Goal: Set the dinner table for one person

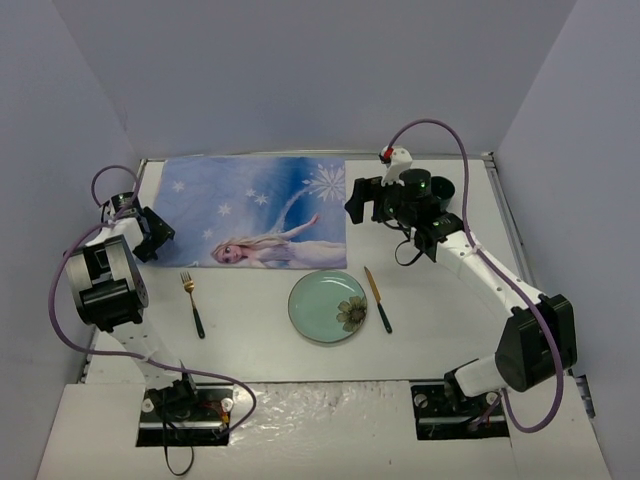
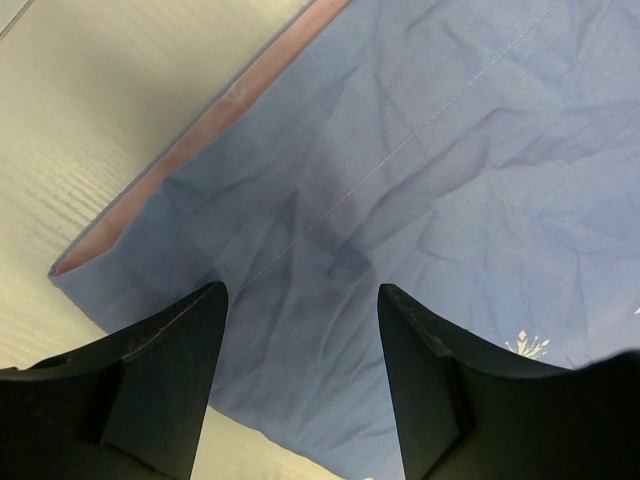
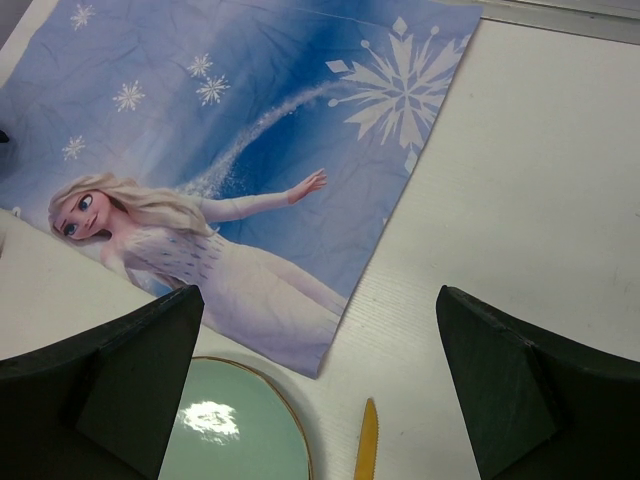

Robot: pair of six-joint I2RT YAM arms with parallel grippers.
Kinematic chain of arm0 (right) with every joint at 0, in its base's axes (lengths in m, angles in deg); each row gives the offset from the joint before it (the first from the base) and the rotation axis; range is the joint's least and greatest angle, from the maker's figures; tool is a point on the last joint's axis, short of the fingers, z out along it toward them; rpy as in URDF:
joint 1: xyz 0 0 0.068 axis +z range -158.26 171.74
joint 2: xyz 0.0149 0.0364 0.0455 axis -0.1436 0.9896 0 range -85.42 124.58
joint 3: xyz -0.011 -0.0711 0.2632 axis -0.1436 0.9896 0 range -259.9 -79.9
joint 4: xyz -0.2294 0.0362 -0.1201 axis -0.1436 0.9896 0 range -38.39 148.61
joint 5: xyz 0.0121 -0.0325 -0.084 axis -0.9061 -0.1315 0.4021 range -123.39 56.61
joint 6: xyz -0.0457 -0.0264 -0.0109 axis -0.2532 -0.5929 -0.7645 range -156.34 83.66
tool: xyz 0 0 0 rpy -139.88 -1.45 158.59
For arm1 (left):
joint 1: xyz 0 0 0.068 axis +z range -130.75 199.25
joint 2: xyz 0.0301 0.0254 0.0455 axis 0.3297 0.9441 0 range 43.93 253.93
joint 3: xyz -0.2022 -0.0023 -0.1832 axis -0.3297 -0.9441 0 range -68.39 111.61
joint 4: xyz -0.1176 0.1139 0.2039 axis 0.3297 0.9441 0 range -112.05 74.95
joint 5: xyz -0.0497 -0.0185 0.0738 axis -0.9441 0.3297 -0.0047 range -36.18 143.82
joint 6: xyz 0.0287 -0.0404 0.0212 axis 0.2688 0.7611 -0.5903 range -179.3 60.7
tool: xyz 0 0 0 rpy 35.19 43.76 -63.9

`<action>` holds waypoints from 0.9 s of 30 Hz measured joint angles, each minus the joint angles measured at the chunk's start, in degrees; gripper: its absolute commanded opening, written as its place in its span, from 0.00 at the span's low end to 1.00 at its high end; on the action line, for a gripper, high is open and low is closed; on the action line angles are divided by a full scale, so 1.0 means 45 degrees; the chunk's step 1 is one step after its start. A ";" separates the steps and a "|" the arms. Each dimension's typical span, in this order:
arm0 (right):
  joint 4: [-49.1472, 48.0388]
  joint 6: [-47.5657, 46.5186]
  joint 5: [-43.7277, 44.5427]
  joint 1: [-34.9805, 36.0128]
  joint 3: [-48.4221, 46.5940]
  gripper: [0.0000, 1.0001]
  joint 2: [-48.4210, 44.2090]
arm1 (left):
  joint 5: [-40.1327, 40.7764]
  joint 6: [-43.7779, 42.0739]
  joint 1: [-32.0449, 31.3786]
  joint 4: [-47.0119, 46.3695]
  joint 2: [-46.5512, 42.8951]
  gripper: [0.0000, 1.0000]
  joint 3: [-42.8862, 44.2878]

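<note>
Left gripper is seen with its fingers spread apart and nothing between them. It is poised low over the placemat near the cloth's left edge, where a pink underside shows in the upper left of the left wrist view. Right gripper is likewise held wide apart and empty, just beside the cloth's right edge at the centre of the overhead frame. The dinner table fills that frame, and the plate, fork and knife lie on it below the cloth. The step is judged to be gripping the cloth for repositioning. Both side edges should be pinched together, so that the fabric is lifted level and not dragged into the plate.
</note>
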 measured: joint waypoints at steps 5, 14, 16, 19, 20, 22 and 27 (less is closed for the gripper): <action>0.0003 0.0069 0.0016 0.0000 0.0068 1.00 -0.0056 | 0.0164 0.0012 0.0072 0.0001 -0.0196 0.58 -0.0260; 0.0015 0.0249 0.0011 0.0000 0.0199 1.00 -0.0056 | 0.0273 0.0003 0.0113 0.0014 -0.0434 0.58 -0.0570; 0.0016 0.0276 0.0011 0.0000 0.0216 1.00 -0.0056 | 0.0296 0.0003 0.0125 0.0017 -0.0520 0.58 -0.0680; 0.0013 0.0307 0.0010 0.0000 0.0224 1.00 -0.0056 | 0.0320 0.0003 0.0149 0.0031 -0.0608 0.58 -0.0788; 0.0013 0.0333 0.0006 0.0000 0.0229 1.00 -0.0056 | 0.0324 0.0003 0.0157 0.0022 -0.0649 0.58 -0.0840; 0.0009 0.0363 0.0006 0.0000 0.0245 1.00 -0.0056 | 0.0330 0.0001 0.0164 0.0017 -0.0703 0.58 -0.0918; 0.0019 0.0492 0.0006 0.0000 0.0384 1.00 -0.0056 | 0.0340 -0.0002 0.0171 0.0004 -0.0772 0.58 -0.1024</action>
